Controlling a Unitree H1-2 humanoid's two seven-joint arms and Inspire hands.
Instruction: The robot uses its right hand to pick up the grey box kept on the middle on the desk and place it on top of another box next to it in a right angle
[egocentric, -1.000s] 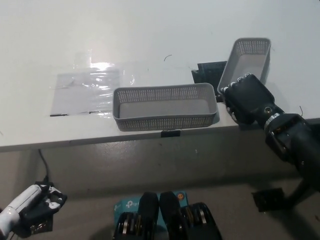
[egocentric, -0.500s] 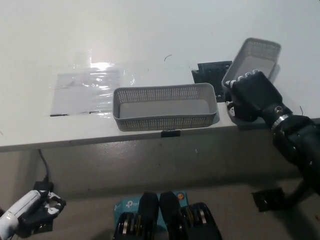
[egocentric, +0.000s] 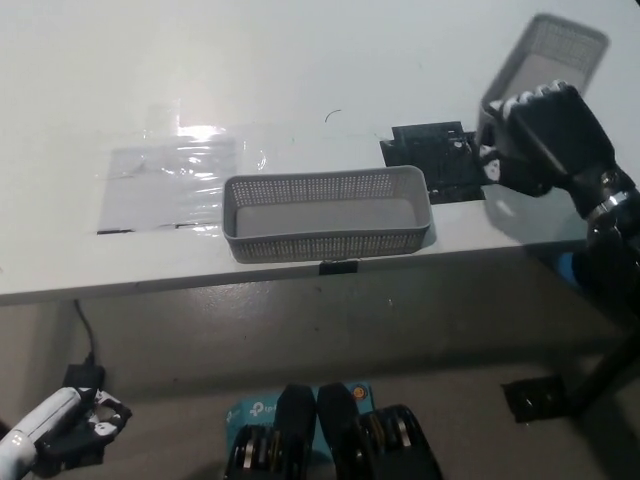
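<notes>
Two grey mesh boxes show in the head view. The long one (egocentric: 326, 213) lies lengthwise at the desk's front edge, open side up. My black right hand (egocentric: 545, 137) is shut on the second grey box (egocentric: 547, 58), holding it tilted in the air above the desk's right end, to the upper right of the long box. Part of that box is hidden behind the hand. My white left hand (egocentric: 55, 438) hangs low at the lower left, below the desk, holding nothing.
A black panel (egocentric: 432, 158) is set in the white desk (egocentric: 300, 70) just right of the long box. A shiny plastic sheet (egocentric: 175, 185) is taped down at the left. A teal carton (egocentric: 250, 412) lies on the floor below.
My right hand has lifted the grey box off the desk, up and to the right. The black panel under it is now exposed. The left hand sank a little lower.
</notes>
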